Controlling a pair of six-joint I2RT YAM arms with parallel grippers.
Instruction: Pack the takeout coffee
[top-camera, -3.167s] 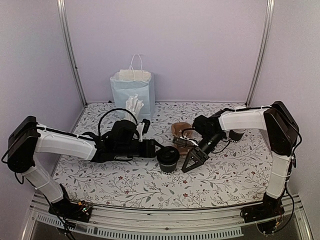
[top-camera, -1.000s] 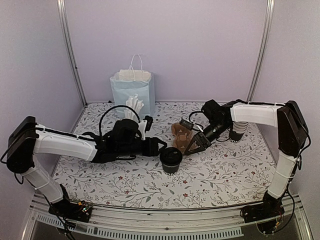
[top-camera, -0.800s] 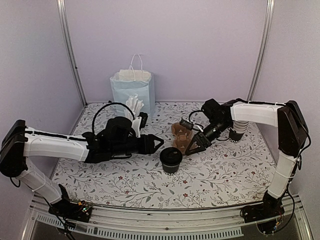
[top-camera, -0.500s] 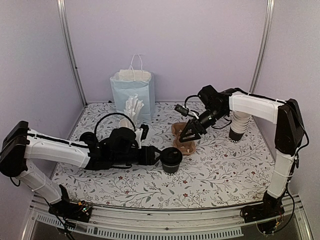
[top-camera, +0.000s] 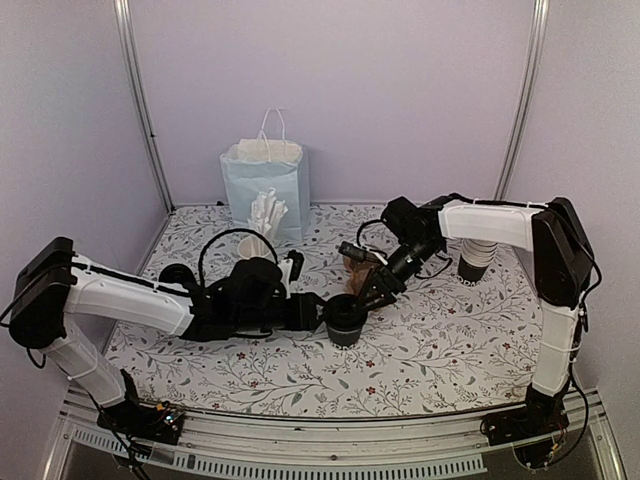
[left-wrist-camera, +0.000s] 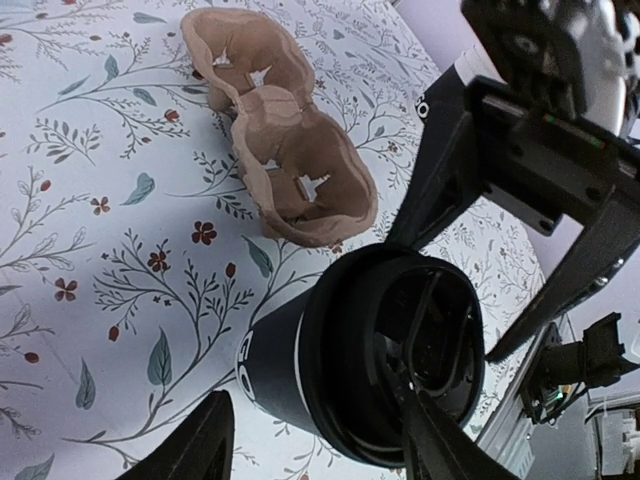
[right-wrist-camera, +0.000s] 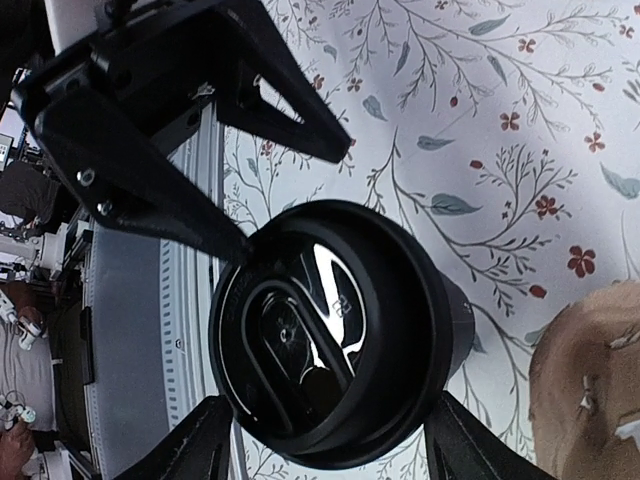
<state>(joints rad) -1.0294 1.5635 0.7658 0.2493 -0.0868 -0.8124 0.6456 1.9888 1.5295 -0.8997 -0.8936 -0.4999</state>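
Item: takeout coffee cup (top-camera: 342, 318), black, lidded, being stood upright near the middle of the floral worktop (top-camera: 450, 340), gripped by nothing. Just behind it, the brown two-hole carrier (top-camera: 362, 268) is being shown with both holes vacant. The cup is being flanked from two sides. The left hand (top-camera: 315, 310) is being presented at its left side with jaws part open, tips at the rim; contact cannot be told. The right hand (top-camera: 365, 293) is being hung over the lid (right-wrist-camera: 320, 400), jaws likewise part open. Step judged in hand: a grasp is being lined up ahead of seating the cup in the carrier. Next move, as judged: one hand is being called on to close on the cup wall below the lid, lift it level and lower it into the nearer hole, the other to steady the carrier. Further back, the pale blue bag (top-camera: 266, 185) and straw cup (top-camera: 266, 212) are being left unattended.
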